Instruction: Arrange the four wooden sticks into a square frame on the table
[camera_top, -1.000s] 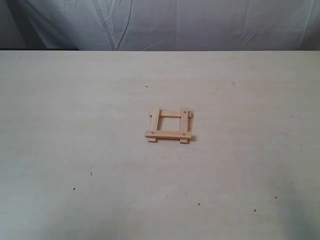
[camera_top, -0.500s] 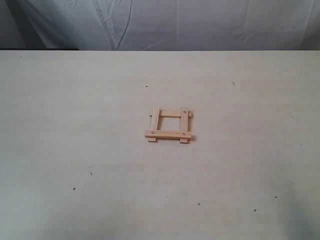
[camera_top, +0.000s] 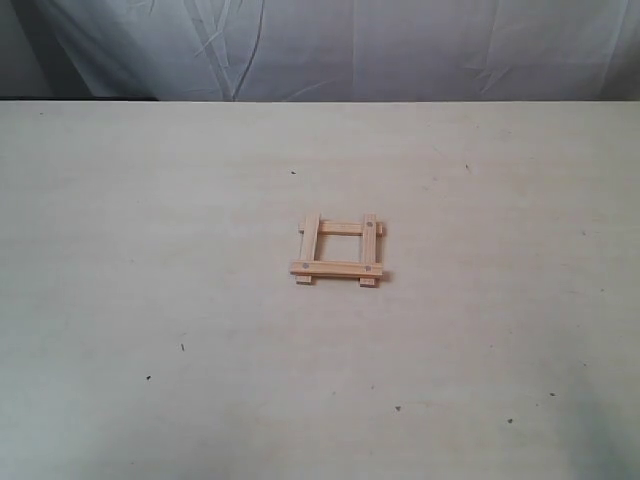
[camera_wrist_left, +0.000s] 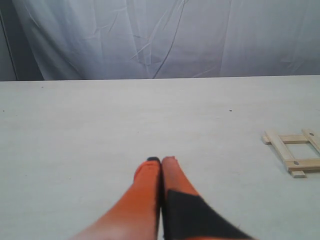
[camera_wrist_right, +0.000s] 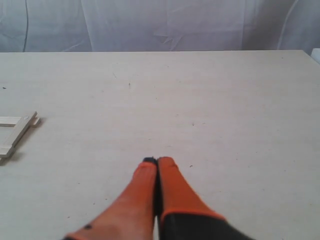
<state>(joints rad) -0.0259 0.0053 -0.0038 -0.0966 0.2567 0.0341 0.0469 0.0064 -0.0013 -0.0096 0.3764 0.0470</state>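
Observation:
The four wooden sticks lie as a small square frame (camera_top: 338, 250) in the middle of the table (camera_top: 150, 250), overlapping at the corners with ends sticking out. The left wrist view shows the square frame (camera_wrist_left: 295, 152) off to one side, far from my left gripper (camera_wrist_left: 161, 160), whose orange fingers are pressed together with nothing between them. In the right wrist view one corner of the square frame (camera_wrist_right: 15, 132) shows at the picture's edge. My right gripper (camera_wrist_right: 157, 160) is shut and empty too, well apart from it. Neither gripper shows in the exterior view.
A white wrinkled cloth backdrop (camera_top: 400, 45) hangs behind the table's far edge. A few tiny dark specks (camera_top: 182, 347) dot the tabletop.

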